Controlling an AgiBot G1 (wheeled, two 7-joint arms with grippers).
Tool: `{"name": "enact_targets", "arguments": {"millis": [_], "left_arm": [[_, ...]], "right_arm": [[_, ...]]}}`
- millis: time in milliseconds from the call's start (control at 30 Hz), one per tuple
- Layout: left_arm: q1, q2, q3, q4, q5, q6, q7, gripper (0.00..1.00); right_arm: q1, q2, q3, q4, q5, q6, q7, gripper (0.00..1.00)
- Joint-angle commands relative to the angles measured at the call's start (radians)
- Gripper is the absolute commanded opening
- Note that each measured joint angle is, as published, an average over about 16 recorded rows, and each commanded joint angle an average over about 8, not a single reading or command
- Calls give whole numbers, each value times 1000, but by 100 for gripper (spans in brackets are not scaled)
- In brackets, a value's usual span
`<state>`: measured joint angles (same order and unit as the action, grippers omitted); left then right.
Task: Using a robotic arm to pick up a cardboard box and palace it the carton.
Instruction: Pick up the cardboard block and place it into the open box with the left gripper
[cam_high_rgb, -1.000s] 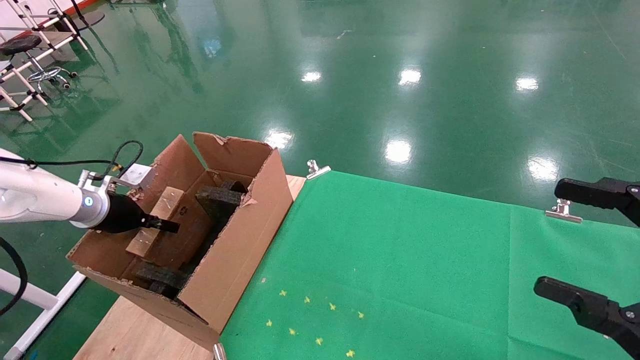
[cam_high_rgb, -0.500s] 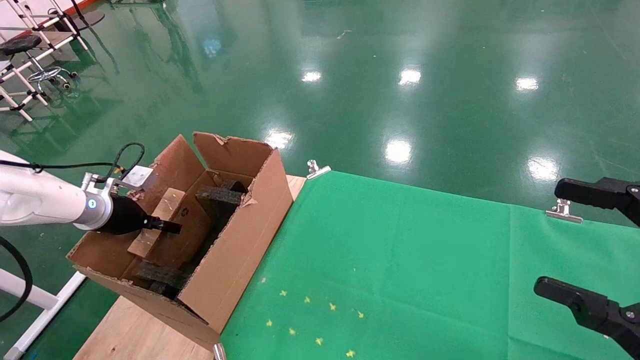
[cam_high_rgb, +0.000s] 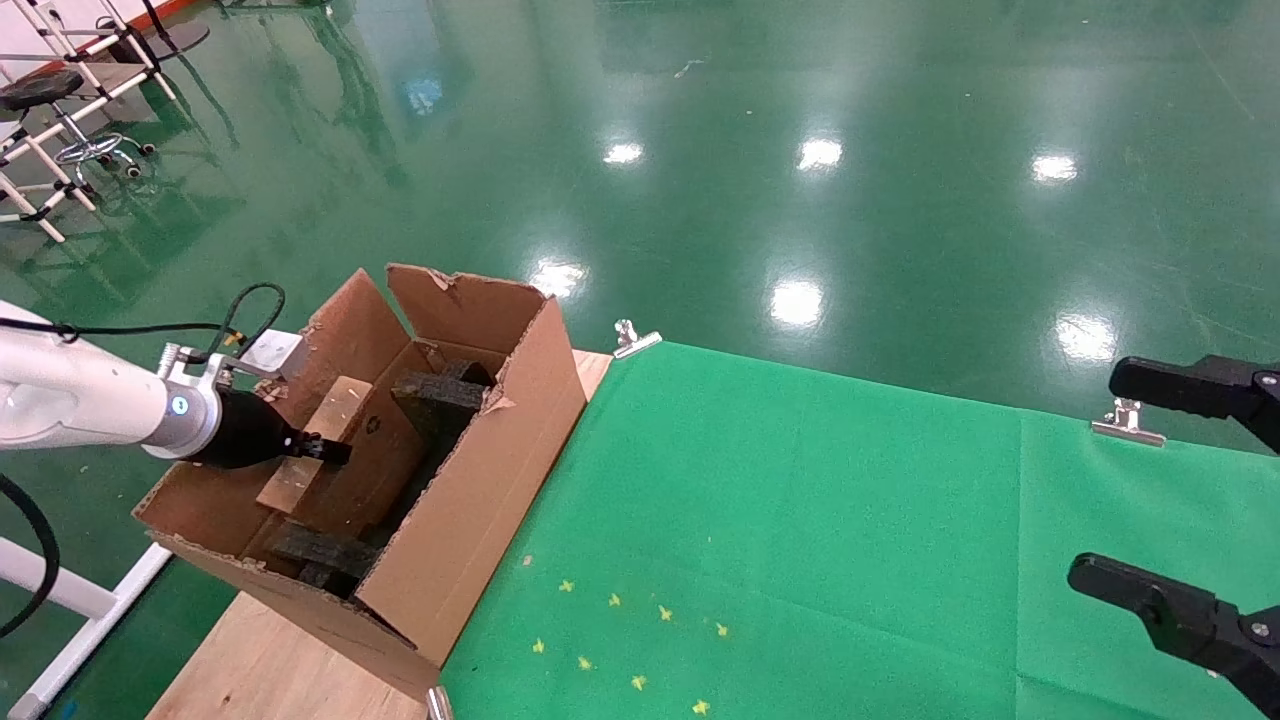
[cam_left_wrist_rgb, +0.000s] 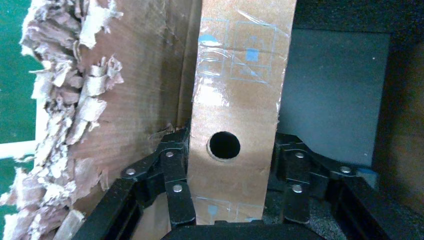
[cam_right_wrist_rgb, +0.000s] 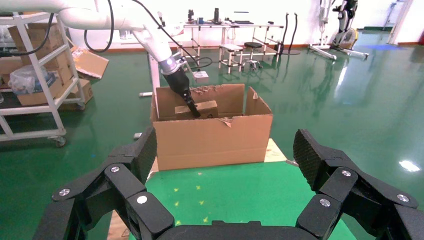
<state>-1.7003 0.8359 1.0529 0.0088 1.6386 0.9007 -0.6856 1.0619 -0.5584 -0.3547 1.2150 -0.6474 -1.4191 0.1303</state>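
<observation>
Left tool releasing cardboard box inside carton, right tool spread

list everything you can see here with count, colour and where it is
cardboard box: 1, brown with clear tape, upright inside the carton, being released
carton: 1, brown, torn edges, on the wooden table's left end
foam inserts: several, black, inside the carton
table cloth: 1, green, covering the table right of the carton
metal clips: 2 seen, silver, on the cloth's far edge
left gripper: 1, black, opening around the cardboard box inside the carton
right gripper: 1, black, open, parked over the cloth's right side
</observation>
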Motion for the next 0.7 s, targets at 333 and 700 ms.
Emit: {"name": "enact_targets", "arguments": {"millis": [333, 700], "left_arm": [[-30, -3, 8, -1, 10, 14, -5, 100], [-113, -5, -4, -26, -6, 58, -17, 100]], "right_arm": [[0, 0, 0, 0, 0, 0, 0, 100], [0, 0, 0, 0, 0, 0, 0, 100]]}}
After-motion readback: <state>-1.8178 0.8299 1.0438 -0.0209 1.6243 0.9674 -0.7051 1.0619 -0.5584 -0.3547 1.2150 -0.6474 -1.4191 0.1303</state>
